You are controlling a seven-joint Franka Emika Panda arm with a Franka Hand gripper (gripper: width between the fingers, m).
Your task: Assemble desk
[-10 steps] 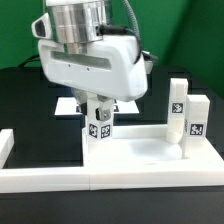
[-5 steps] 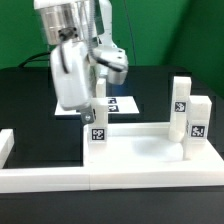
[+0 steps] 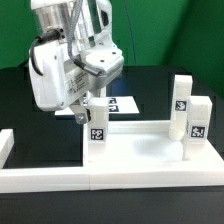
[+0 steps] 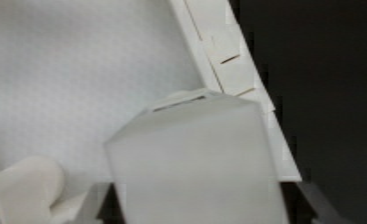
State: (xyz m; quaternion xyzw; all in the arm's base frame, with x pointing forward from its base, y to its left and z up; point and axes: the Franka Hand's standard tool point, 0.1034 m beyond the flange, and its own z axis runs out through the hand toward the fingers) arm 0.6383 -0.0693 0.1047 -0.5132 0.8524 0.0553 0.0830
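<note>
The desk's tabletop panel (image 3: 140, 152) lies flat inside the white border rails. A white leg (image 3: 97, 131) with a square tag stands upright at the panel's corner on the exterior view's left. My gripper (image 3: 93, 110) comes down on this leg from above and is shut on its upper part. In the wrist view the leg (image 4: 189, 150) fills the gap between the dark fingers of the gripper (image 4: 194, 208), with the tabletop panel (image 4: 73, 80) beneath. Two more tagged legs (image 3: 179, 105) (image 3: 197, 122) stand at the panel's end on the exterior view's right.
The white L-shaped border rails (image 3: 100, 180) run along the front and up at the exterior view's left end (image 3: 5, 143). The marker board (image 3: 126, 103) lies on the black table behind the panel. A green wall closes off the back.
The hand has turned about its vertical axis over the leg, its broad face now swung toward the exterior view's left. The leg stays in the same spot.
</note>
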